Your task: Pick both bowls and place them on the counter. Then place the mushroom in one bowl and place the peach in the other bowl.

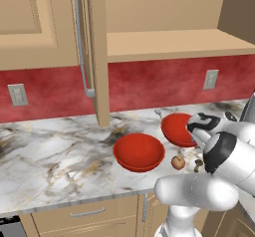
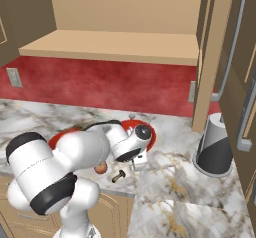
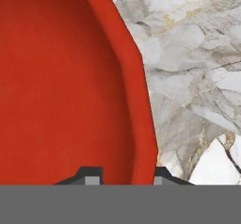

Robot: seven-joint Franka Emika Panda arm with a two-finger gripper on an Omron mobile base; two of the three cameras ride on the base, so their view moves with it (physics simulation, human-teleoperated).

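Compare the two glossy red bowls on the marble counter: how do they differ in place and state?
The nearer glossy red bowl stands free, closer to the front edge of the white-grey marble counter; the farther glossy red bowl sits further back, toward the red wall. The gripper has its fingers astride the farther bowl's rim; nothing touches the nearer one. The small reddish-orange peach lies beside the nearer bowl. Both are upright, empty and alike in shape.
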